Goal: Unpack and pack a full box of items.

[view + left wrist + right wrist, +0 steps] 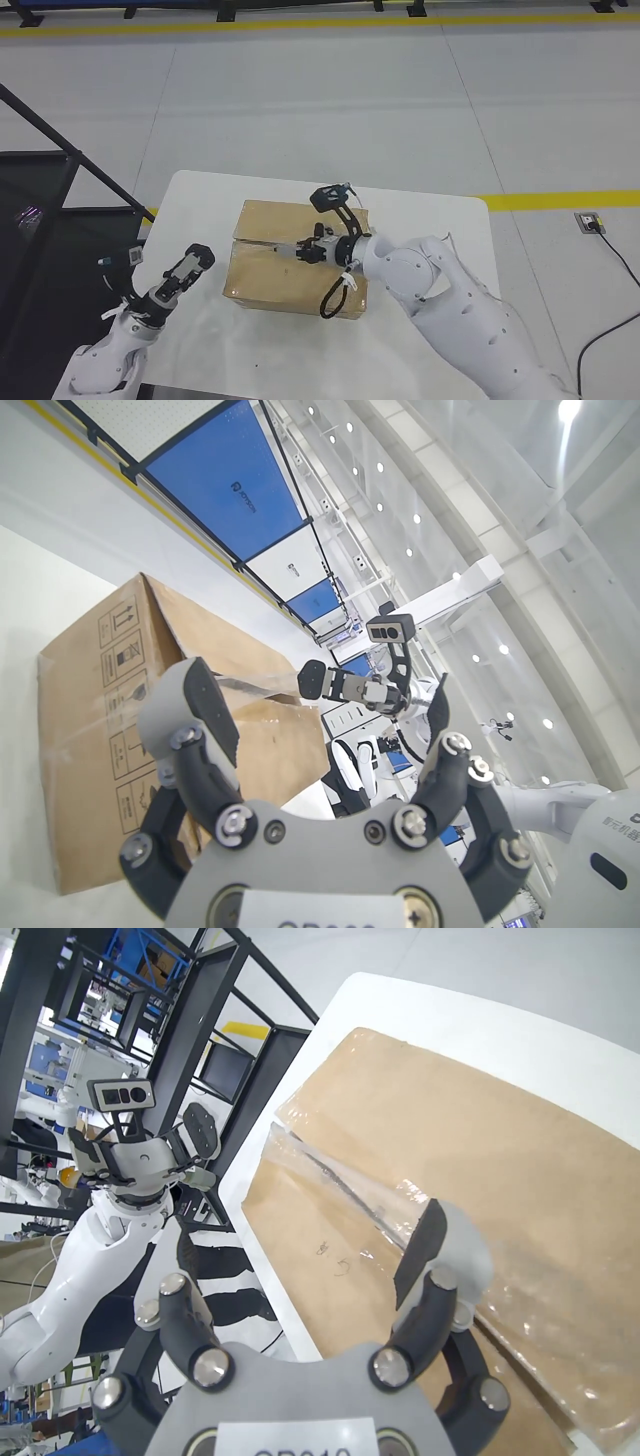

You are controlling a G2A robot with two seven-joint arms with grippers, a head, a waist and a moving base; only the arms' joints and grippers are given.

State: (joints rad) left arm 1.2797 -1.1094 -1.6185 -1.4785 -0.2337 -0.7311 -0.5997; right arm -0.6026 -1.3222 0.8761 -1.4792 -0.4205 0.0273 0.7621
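A brown cardboard box (290, 262) lies in the middle of the white table (420, 215), its top flaps closed. A strip of clear tape (340, 1180) along the top seam is lifted off the cardboard. My right gripper (312, 250) hovers over the seam, open, with one finger (430, 1240) touching the raised tape. In the left wrist view the tape (260, 685) stretches from the box (95, 720) edge toward that gripper (320, 682). My left gripper (190, 268) is open beside the box's left end, apart from it, fingers (210, 700) tilted upward, pointing past the box.
A black metal frame (45, 190) stands just off the table's left edge. Bare tabletop (200, 205) surrounds the box on all sides. A yellow floor line (560, 200) runs past the table's far right.
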